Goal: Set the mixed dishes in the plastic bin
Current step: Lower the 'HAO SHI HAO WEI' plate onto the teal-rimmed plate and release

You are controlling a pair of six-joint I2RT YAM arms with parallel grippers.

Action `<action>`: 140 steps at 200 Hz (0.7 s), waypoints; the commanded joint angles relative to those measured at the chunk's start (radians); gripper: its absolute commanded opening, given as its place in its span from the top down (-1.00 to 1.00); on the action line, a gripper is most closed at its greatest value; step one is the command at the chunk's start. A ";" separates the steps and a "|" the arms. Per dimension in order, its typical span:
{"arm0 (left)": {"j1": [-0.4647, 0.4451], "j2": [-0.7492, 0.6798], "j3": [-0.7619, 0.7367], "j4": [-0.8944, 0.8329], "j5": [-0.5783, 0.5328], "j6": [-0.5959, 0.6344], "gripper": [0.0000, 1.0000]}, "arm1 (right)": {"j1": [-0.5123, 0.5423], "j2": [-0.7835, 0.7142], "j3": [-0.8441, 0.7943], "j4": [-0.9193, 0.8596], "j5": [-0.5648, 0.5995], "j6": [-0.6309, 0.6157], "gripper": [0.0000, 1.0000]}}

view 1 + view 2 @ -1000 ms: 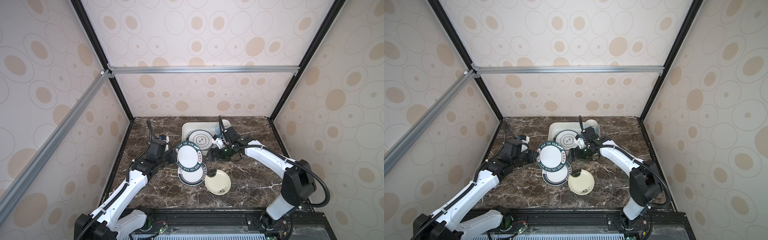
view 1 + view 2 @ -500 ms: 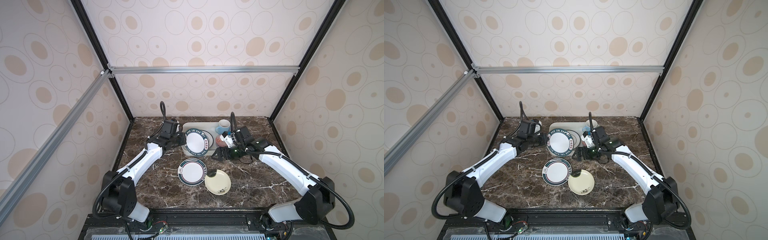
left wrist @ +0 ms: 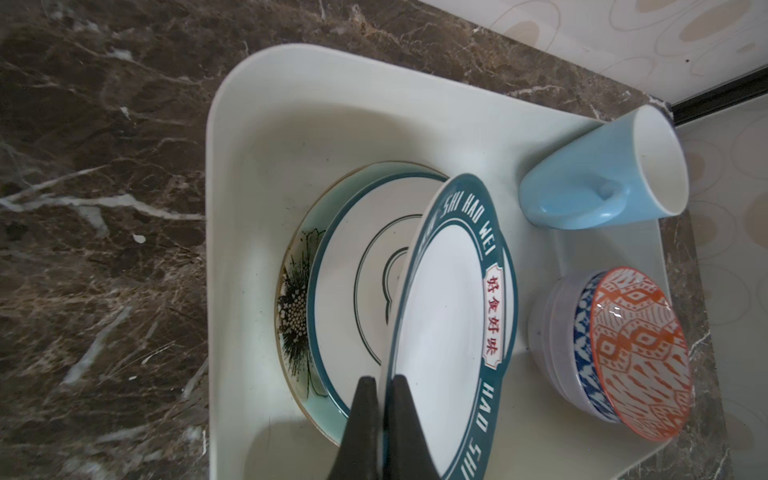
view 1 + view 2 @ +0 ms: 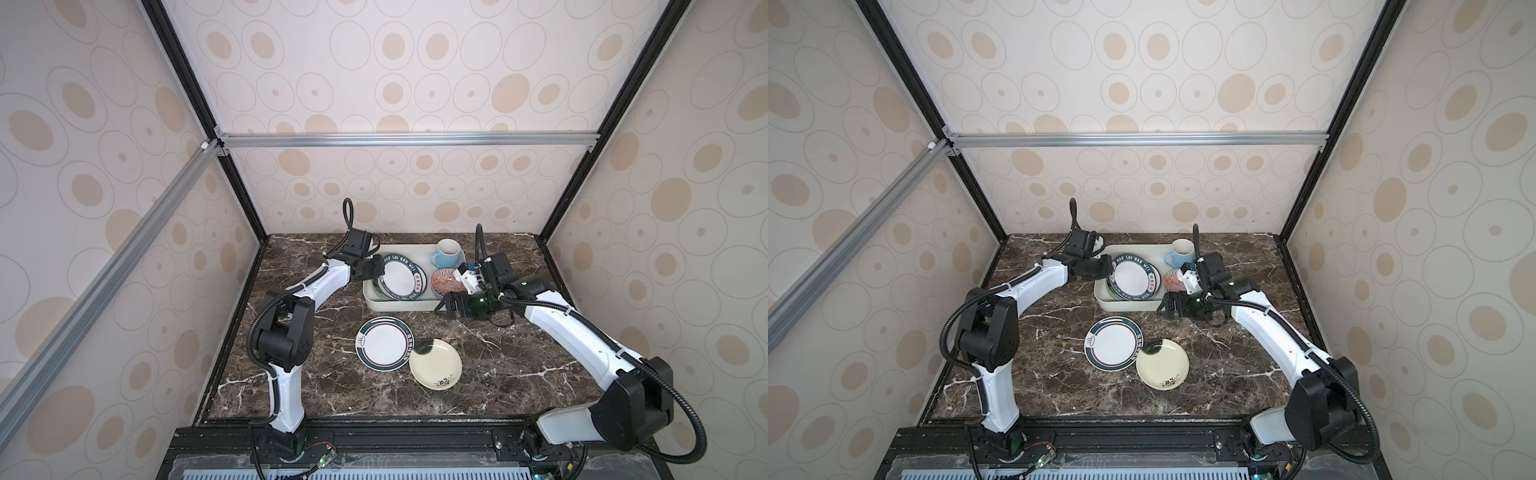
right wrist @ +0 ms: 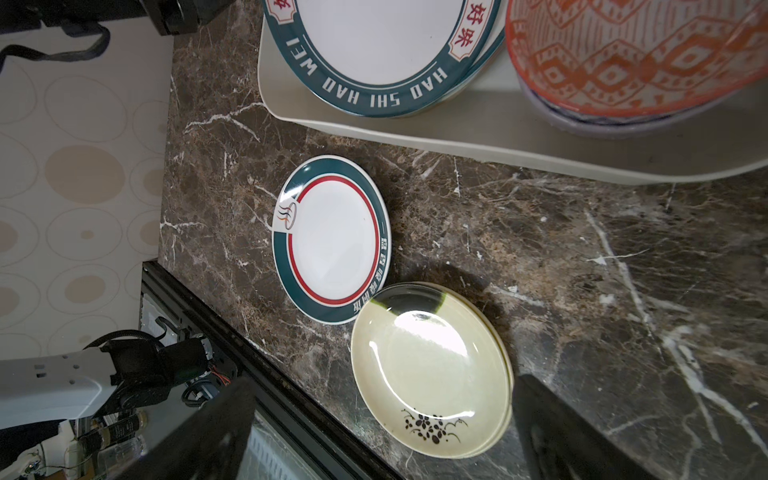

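1. Nearest the front, a cream plate (image 4: 435, 364) is lying on the marble table (image 4: 498, 353), its rim touching a red-ringed plate (image 4: 384, 342) just beside it.
2. Behind them, the right pincer (image 4: 445, 306) is hovering over the table by the white bin's (image 4: 399, 305) front right corner, its jaws standing wide apart and gripping nothing.
3. Inside the bin, the left pincer (image 3: 383, 382) is pinching the rim of a lettered plate (image 3: 449, 316), jaws clamped tight, and holding it tilted over a blue-rimmed plate (image 3: 353, 270) that is lying on a flower plate (image 3: 297, 299).
4. To their right in the bin, a red-patterned bowl (image 3: 640, 353) is sitting nested with others in a lavender bowl (image 3: 544, 324).
5. Farthest back, a blue mug (image 4: 448, 253) is standing upright in the bin's far right corner.
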 commanded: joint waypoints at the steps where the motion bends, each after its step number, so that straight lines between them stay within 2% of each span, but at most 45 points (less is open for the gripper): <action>1: 0.011 0.033 0.081 0.002 0.044 0.019 1.00 | -0.018 -0.012 -0.010 -0.017 -0.010 -0.022 -0.99; 51: 0.012 0.089 0.064 0.027 0.077 0.012 1.00 | -0.041 0.023 0.003 -0.018 -0.027 -0.034 -0.99; 68: 0.012 0.093 0.036 0.034 0.076 0.012 0.85 | -0.049 0.039 0.002 -0.013 -0.034 -0.033 -0.99; 87: 0.013 0.107 0.025 0.017 0.073 0.020 0.79 | -0.053 0.055 0.006 -0.013 -0.042 -0.035 -0.99; 100: 0.013 0.118 0.022 0.004 0.074 0.028 0.60 | -0.055 0.059 0.006 -0.011 -0.044 -0.034 -0.99; 120: 0.015 0.138 0.022 -0.017 0.070 0.040 0.45 | -0.055 0.058 0.007 -0.008 -0.040 -0.034 -0.99; 140: 0.014 0.143 0.014 -0.022 0.066 0.047 0.38 | -0.057 0.057 0.004 -0.004 -0.044 -0.034 -0.99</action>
